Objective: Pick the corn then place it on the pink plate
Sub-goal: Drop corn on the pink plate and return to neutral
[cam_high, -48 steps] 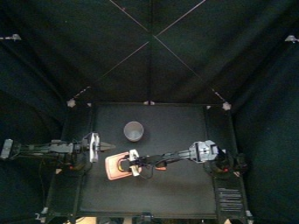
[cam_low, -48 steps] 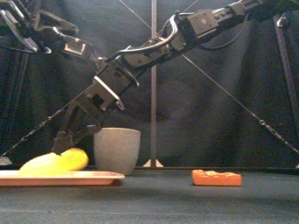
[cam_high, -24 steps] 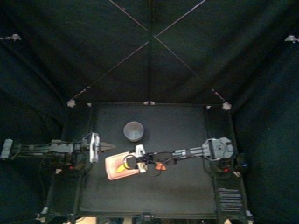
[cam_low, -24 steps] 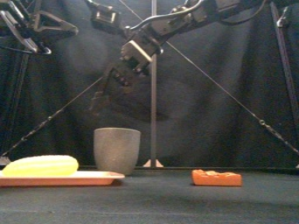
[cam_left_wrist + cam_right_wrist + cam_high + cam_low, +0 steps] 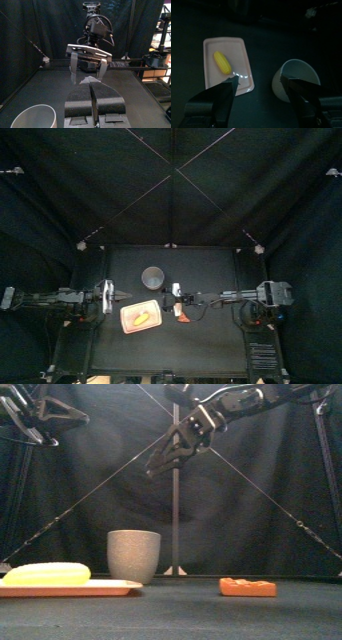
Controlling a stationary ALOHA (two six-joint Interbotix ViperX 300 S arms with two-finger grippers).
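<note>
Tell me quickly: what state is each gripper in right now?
Left gripper: shut, empty.
Right gripper: open, empty; the corn lies on the pink tray.

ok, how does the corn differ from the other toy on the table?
Colour: the corn is yellow, the other toy orange-red. Shape: the corn is long and rounded, the toy low and flat. Place: the corn lies on the pink tray, the toy on the bare table right of the grey cup. Both lie untouched.

corn (image 5: 47, 573) released, right gripper (image 5: 163, 462) lifted away
</note>
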